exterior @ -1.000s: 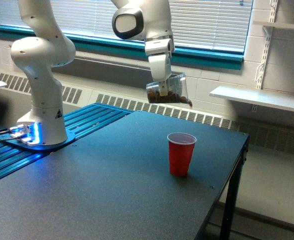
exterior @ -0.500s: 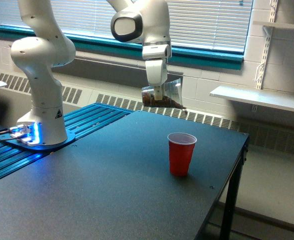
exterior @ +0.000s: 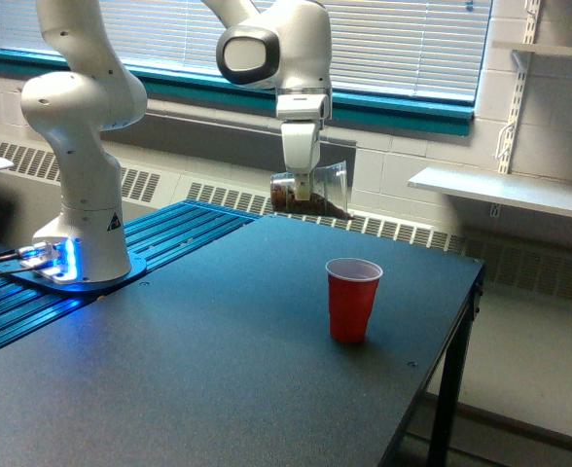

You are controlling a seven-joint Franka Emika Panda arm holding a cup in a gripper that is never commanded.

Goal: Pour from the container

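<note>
My gripper (exterior: 303, 183) hangs above the far part of the table, shut on the container (exterior: 315, 191), a clear plastic cup. The cup is tilted far over, its mouth turned toward the exterior view's right, and brown pieces lie along its lower side. A red cup (exterior: 352, 300) with a white inside stands upright on the dark table, below the container and further toward the exterior view's right. The two cups are well apart. Nothing shows falling from the container.
The dark table (exterior: 218, 370) ends at an edge on the exterior view's right. The arm's white base (exterior: 80, 195) stands on blue rails at the exterior view's left. A window with blinds, a radiator and a white wall shelf (exterior: 505, 192) lie behind.
My gripper has moved toward the exterior view's left with the container, which now lies tilted further toward its side. The red cup has not moved.
</note>
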